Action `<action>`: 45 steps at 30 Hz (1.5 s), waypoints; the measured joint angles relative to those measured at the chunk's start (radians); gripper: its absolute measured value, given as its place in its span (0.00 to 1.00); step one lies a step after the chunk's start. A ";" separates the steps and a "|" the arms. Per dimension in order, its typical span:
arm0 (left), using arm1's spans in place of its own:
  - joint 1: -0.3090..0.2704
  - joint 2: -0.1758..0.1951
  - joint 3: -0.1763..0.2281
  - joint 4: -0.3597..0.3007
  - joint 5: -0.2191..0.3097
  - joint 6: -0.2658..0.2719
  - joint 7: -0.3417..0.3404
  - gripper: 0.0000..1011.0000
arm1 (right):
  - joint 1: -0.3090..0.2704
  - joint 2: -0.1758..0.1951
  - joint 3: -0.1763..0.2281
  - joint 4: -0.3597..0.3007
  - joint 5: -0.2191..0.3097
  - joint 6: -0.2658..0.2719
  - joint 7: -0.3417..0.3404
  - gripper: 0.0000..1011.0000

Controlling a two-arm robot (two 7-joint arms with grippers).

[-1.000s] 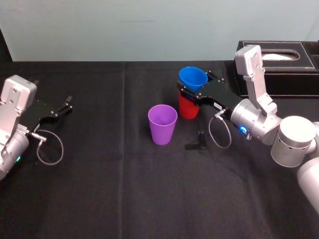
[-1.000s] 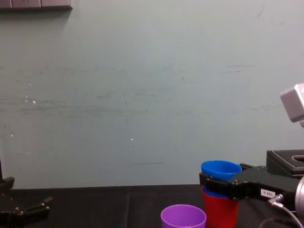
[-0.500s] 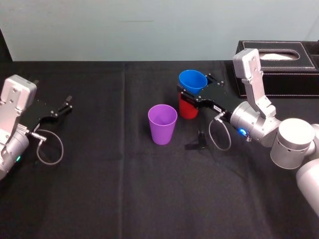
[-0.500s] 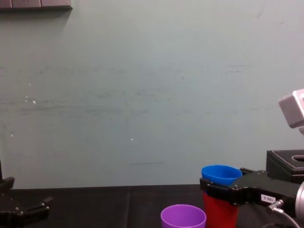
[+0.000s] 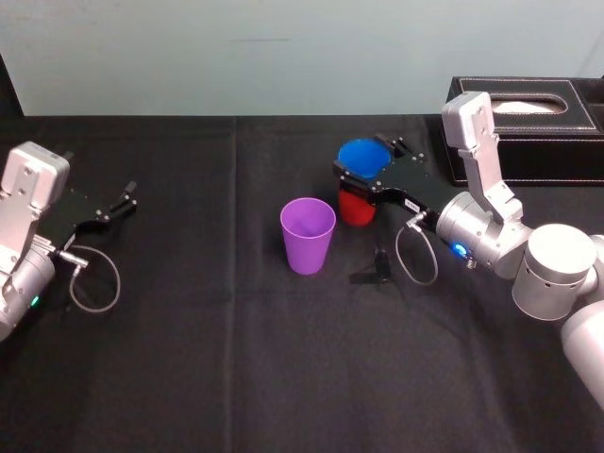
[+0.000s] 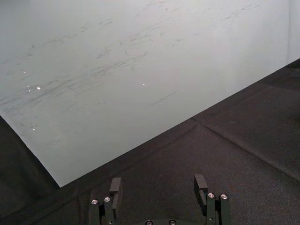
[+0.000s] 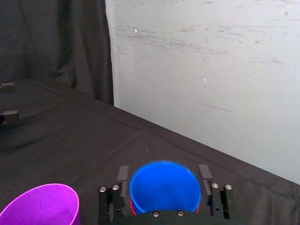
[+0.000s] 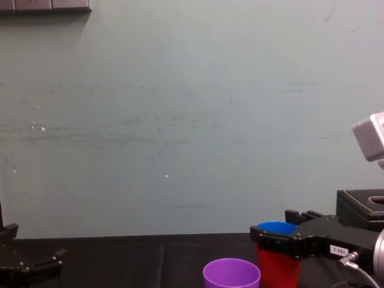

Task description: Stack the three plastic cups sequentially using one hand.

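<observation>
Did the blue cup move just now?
Yes. The blue cup dropped down, deeper into the red cup, which stayed put.

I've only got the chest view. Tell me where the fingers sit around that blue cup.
Observer: In the right wrist view, the right end effector has one finger on each side of the blue cup, at its rim.
Operator: Look inside the cup.
Observer: Empty, nothing in it.
Operator: Place the purple cup.
Observer: Head view: the purple cup stands upright, apart from the red cup, on the robot's left of it and nearer the robot.
</observation>
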 joint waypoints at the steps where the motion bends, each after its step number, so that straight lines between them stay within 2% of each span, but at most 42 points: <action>1: 0.000 0.000 0.000 0.000 0.000 0.000 0.000 0.99 | 0.000 0.000 0.000 0.000 0.000 0.000 0.000 0.92; 4: 0.000 0.000 0.000 0.000 0.000 0.000 0.000 0.99 | 0.000 0.000 0.000 0.000 0.000 0.000 0.000 0.99; 9: 0.000 0.000 0.000 0.000 0.000 0.000 0.000 0.99 | -0.001 0.001 0.000 -0.003 0.001 0.001 -0.001 0.99; 12: 0.000 0.000 0.000 0.000 0.000 0.000 0.000 0.99 | -0.012 0.006 0.006 -0.032 0.001 0.004 -0.006 0.99; 20: 0.000 0.000 0.000 0.000 0.000 0.000 0.000 0.99 | -0.079 0.051 0.041 -0.188 0.023 0.059 -0.021 0.99; 24: 0.000 0.000 0.000 0.000 0.000 0.000 0.000 0.99 | -0.142 0.092 0.061 -0.284 0.053 0.100 -0.020 0.99; 25: 0.000 0.000 0.000 0.000 0.000 0.000 0.000 0.99 | -0.142 0.092 0.061 -0.284 0.053 0.100 -0.020 0.99; 28: 0.000 0.000 0.000 0.000 0.000 0.000 0.000 0.99 | -0.212 0.135 0.079 -0.359 0.079 0.103 -0.006 0.99; 30: 0.000 0.000 0.000 0.000 0.000 0.000 0.000 0.99 | -0.260 0.162 0.087 -0.397 0.096 0.095 0.009 0.99; 31: 0.000 0.000 0.000 0.000 0.000 0.000 0.000 0.99 | -0.260 0.162 0.087 -0.397 0.096 0.095 0.009 0.99; 34: 0.000 0.000 0.000 0.000 0.000 0.000 0.000 0.99 | -0.337 0.204 0.096 -0.441 0.118 0.063 0.032 0.99; 37: 0.000 0.000 0.000 0.000 0.000 0.000 0.000 0.99 | -0.383 0.227 0.095 -0.459 0.122 0.031 0.048 0.99; 39: 0.000 0.000 0.000 0.000 0.000 0.000 0.000 0.99 | -0.408 0.237 0.089 -0.462 0.120 0.006 0.054 0.99; 45: 0.000 0.000 0.000 0.000 0.000 0.000 0.000 0.99 | -0.427 0.235 0.064 -0.440 0.096 -0.037 0.060 0.99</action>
